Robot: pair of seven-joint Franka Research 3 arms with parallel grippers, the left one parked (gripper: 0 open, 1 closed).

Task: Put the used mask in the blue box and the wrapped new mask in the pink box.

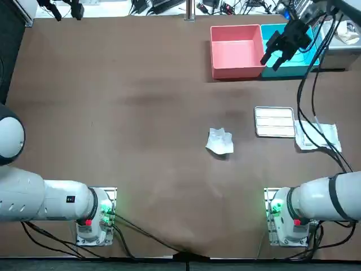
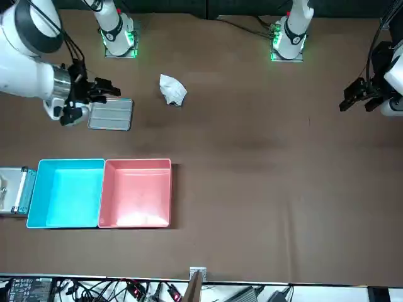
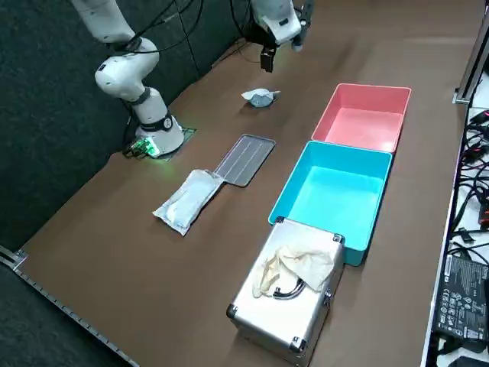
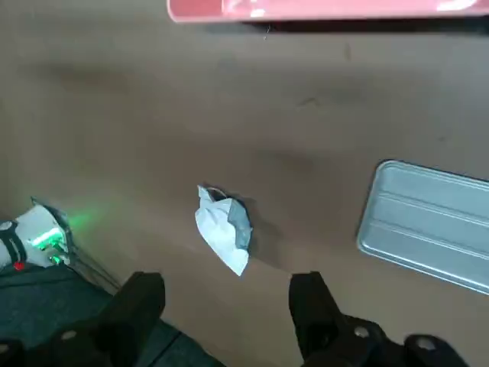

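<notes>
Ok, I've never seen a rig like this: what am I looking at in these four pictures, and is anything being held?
These show two robot arms fixed to a brown table; only the right arm works. One picture looks straight down from overhead, one faces the robot from across the table, one looks down diagonally from its right side, and one comes from a camera on the working arm's wrist. The right gripper hangs above the table, open, holding nothing. On the table lie a crumpled used mask, a metal tray and, beside the tray, a wrapped new mask. At the edge far from the robot a pink box and a blue box stand side by side, both empty. A silver case sits next to the blue box.
</notes>
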